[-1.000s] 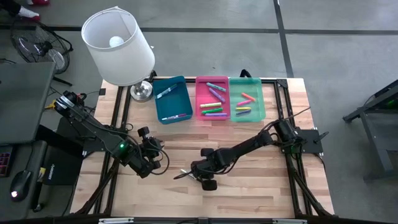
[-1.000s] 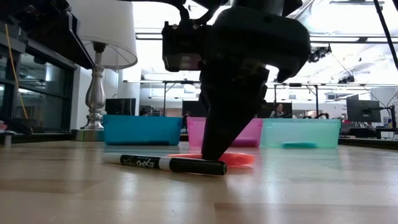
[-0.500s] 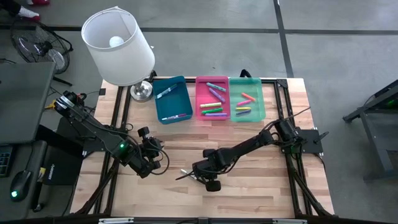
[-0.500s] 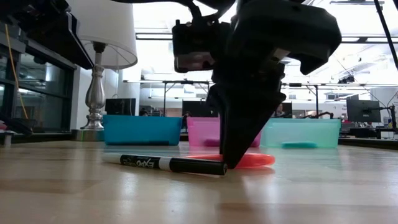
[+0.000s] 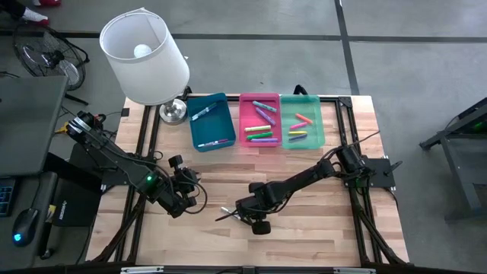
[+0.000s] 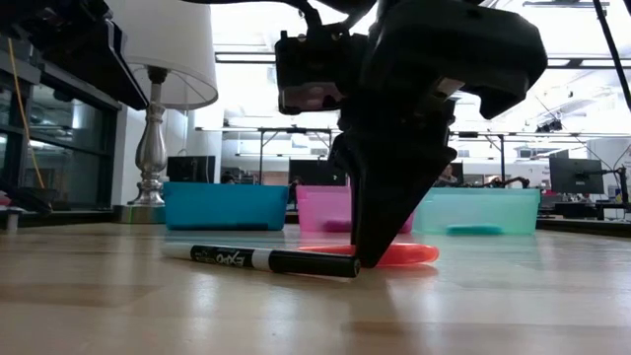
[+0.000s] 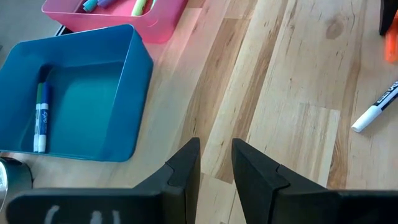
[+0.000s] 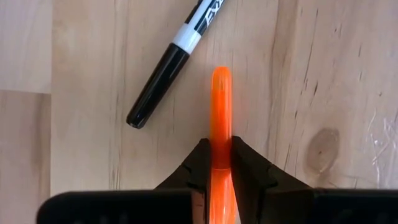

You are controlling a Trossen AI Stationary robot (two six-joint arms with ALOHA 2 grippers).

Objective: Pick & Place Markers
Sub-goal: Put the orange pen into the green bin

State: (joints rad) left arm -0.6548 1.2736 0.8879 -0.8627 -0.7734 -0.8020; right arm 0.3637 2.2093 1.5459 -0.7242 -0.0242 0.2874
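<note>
An orange marker [image 8: 221, 106] lies on the wooden table [image 5: 319, 221], with my right gripper [image 8: 217, 148] shut on it from above. Close beside it lies a black-and-white marker [image 8: 177, 56], flat on the wood and touched by nothing; it also shows in the low view [image 6: 261, 259]. My left gripper [image 7: 216, 149] hangs over the table's left part [image 5: 190, 196], open, with nothing between its fingers. Other markers lie in the blue [image 5: 209, 122], pink [image 5: 260, 120] and green [image 5: 302, 120] trays at the far edge. My right gripper pinches the orange marker's barrel [image 8: 221, 134] between its two fingers, one on each long side. The fingers point steeply down from above and lie across the marker. The marker lies flat on the table, its rounded end [image 6: 419, 254] sticking out past the fingers.
A table lamp with a white shade [image 5: 144, 57] stands at the far left corner, beside the blue tray. Bare wood stretches between the trays and the two grippers.
My right gripper's fingertips have swung a little toward the table's right. The orange marker has slid that way with them, staying on the wood. The black-and-white marker has not moved.
</note>
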